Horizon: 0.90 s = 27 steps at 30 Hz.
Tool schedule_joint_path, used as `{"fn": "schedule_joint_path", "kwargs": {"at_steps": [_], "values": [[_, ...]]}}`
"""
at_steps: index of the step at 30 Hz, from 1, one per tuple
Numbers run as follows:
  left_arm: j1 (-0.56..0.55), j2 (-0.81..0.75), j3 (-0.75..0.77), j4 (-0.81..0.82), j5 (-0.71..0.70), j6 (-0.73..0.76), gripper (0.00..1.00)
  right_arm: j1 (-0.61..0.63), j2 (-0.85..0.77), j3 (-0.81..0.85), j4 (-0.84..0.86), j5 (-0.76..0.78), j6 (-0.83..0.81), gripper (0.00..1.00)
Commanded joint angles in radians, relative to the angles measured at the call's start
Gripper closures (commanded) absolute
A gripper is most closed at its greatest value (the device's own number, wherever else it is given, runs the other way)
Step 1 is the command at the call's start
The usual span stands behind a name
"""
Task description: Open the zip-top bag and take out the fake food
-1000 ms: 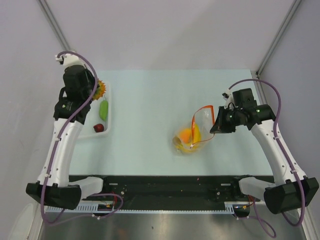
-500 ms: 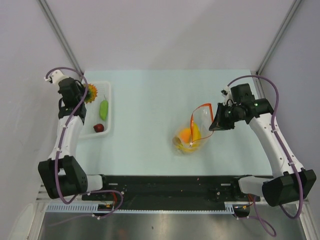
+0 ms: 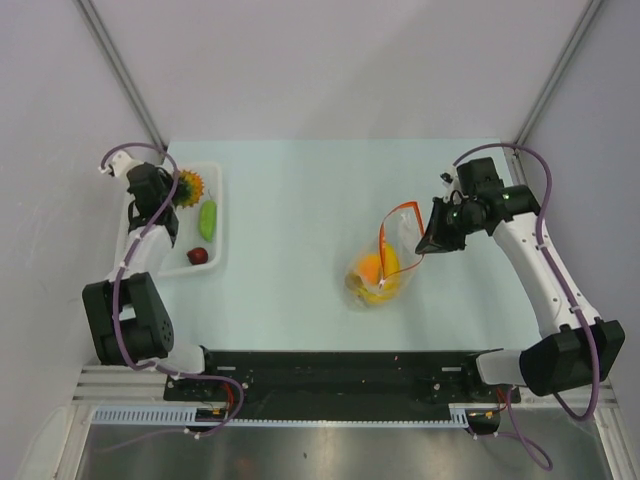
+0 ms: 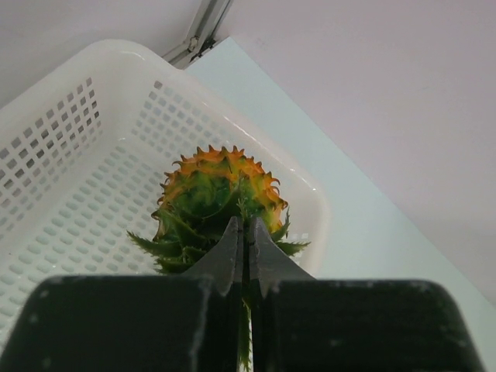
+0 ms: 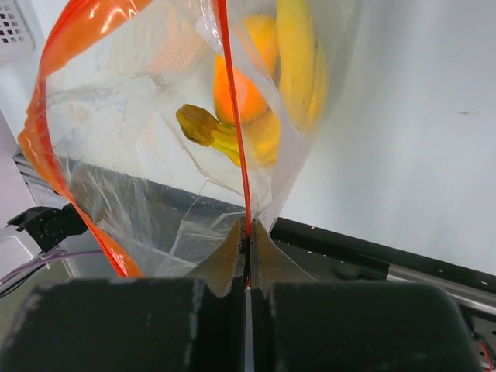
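Pale blue-green worktop (image 3: 300, 200) stretched between plain grey walls, with an arm reaching over it from either side. At its left edge sat a white perforated plastic basket (image 3: 217, 176). Over the basket's far end, the left end effector (image 3: 174, 190) had its fingers pressed together on a leaf of the green crown of an orange plastic toy pineapple (image 3: 190, 187), which hung crown-first from that pinch. Whether the fruit touched the basket floor could not be told. Inside the basket lay a long green plastic toy piece (image 3: 207, 217) and, nearer the arm bases, a small red plastic toy fruit (image 3: 198, 256), the two apart from each other.

Right of centre, well apart from the basket, was a small clear crinkly plastic zip-top bag (image 3: 398, 238). The right end effector (image 3: 430, 243) was closed tight on one side of the bag's orange-red zip strip (image 5: 77, 39), holding the mouth raised and gaping. The bag's lower end rested on the worktop, and in it lay yellow plastic toy bananas (image 3: 392, 268) touching a round orange plastic piece (image 3: 370, 269).
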Motion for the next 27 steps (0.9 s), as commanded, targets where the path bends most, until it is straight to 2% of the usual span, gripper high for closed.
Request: {"fn": "schedule_joint_path", "kwargs": {"at_steps": [1, 8, 11, 12, 15, 18, 23, 27], "values": [[0.033, -0.002, -0.109, 0.201, 0.035, -0.086, 1.00, 0.001, 0.021, 0.058, -0.007, 0.011, 0.016, 1.00], [0.060, 0.015, -0.195, 0.201, 0.035, -0.097, 0.99, 0.007, 0.020, 0.067, -0.019, 0.031, 0.016, 1.00], [0.067, 0.020, -0.181, 0.120, 0.023, -0.103, 0.71, 0.017, 0.005, 0.064, -0.015, 0.031, 0.020, 1.00], [0.067, 0.013, -0.177, 0.077, 0.021, -0.104, 0.52, 0.020, 0.001, 0.067, -0.013, 0.023, 0.020, 1.00], [0.067, -0.005, -0.137, -0.055, -0.002, -0.095, 0.35, 0.040, -0.005, 0.075, -0.018, 0.022, 0.013, 1.00], [0.067, -0.049, -0.092, -0.161, -0.025, -0.057, 0.24, 0.057, -0.029, 0.056, -0.012, 0.013, 0.011, 1.00], [0.065, -0.190, -0.010, -0.423, -0.043, -0.042, 0.19, 0.065, -0.078, -0.005, -0.002, -0.037, 0.022, 1.00], [0.056, -0.312, -0.005, -0.494, 0.042, -0.046, 0.18, 0.065, -0.095, -0.019, 0.016, -0.047, 0.029, 1.00]]}}
